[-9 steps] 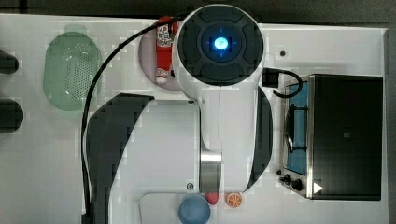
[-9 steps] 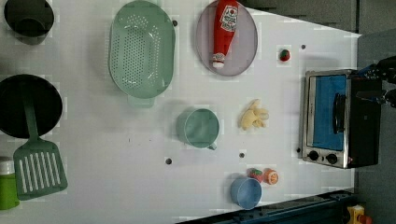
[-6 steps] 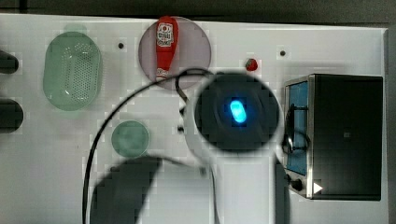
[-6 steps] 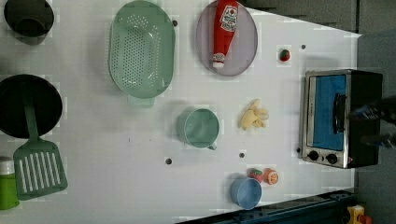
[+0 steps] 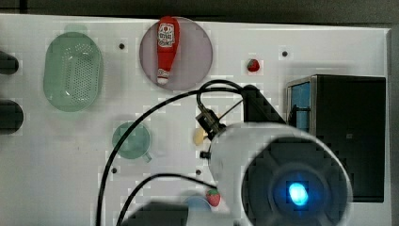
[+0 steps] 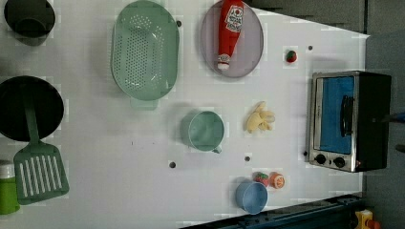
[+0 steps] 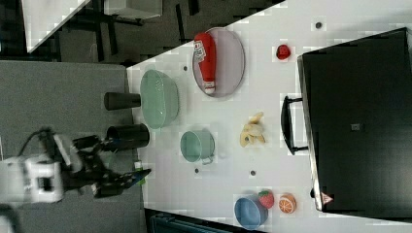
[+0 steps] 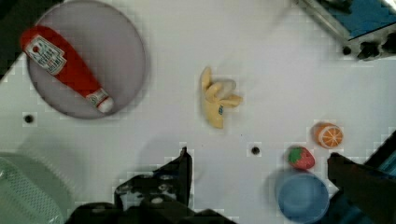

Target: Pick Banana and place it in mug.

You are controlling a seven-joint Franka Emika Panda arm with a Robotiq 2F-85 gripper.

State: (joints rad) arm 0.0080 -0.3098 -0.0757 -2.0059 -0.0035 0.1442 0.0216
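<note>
Small, lumpy, pale cream-yellow toy banana [image 6: 260, 118] lying loose on the white table [image 6: 119, 191], untouched, between the small translucent green mug [image 6: 205, 131] and the silver toaster oven with blue door [image 6: 346, 119], well apart from both. Mug upright, mouth open, nothing in it. Black two-finger gripper [image 8: 259, 156] spread wide, holding nothing, high above the table, banana ahead of it in the wrist view. Judged to be the approach step, pick not yet begun. Next: centre over the banana, descend with jaws straddling its short body, close, lift, then carry across to the mug
</note>
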